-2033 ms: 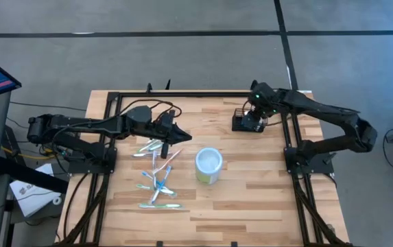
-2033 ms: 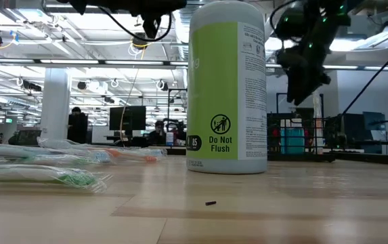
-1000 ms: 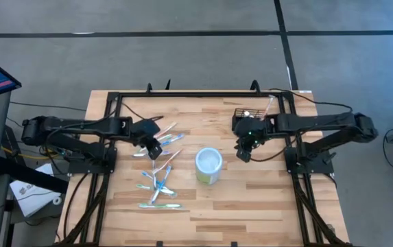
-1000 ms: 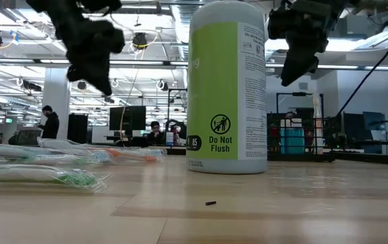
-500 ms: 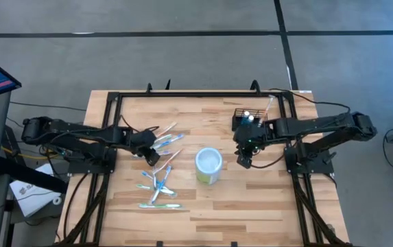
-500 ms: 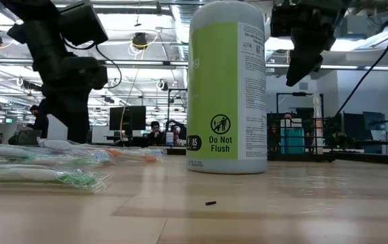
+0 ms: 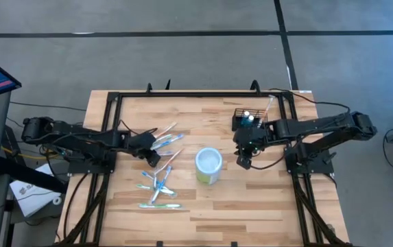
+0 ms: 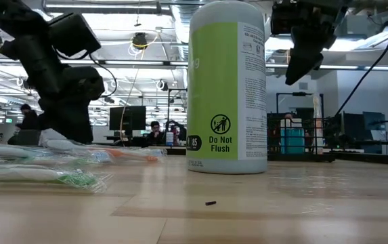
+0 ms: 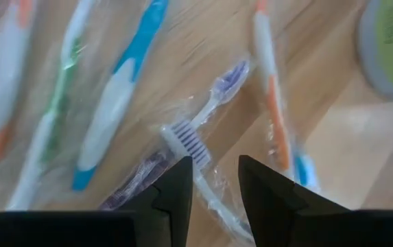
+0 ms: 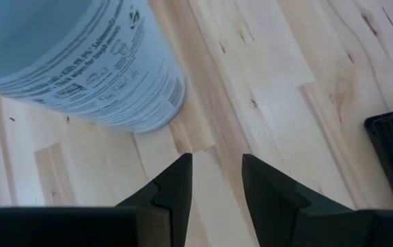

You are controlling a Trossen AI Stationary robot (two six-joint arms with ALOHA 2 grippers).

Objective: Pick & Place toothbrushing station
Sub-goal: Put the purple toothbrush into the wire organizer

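Left gripper [image 7: 153, 156], left-centre of the high view, is low over the wrapped toothbrushes [image 7: 158, 180]. Best to centre one handle, prob the purple brush [image 9: 203, 120], between the jaws before closing. Jaws apart, nothing gripped yet.

Cup [image 7: 208, 165] mid-worktop.

Right gripper [image 7: 243, 160], right of cup: jaws parted, empty, hovering.

Toothbrushing station [image 7: 245, 119] sits upper right, beside the right arm.

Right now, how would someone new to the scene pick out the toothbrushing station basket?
Start at the white-and-green round container mid-table, then look toward the far right corner. The basket sits there, just beyond the right gripper. It is the only black wire-mesh box, low-walled and rectangular.
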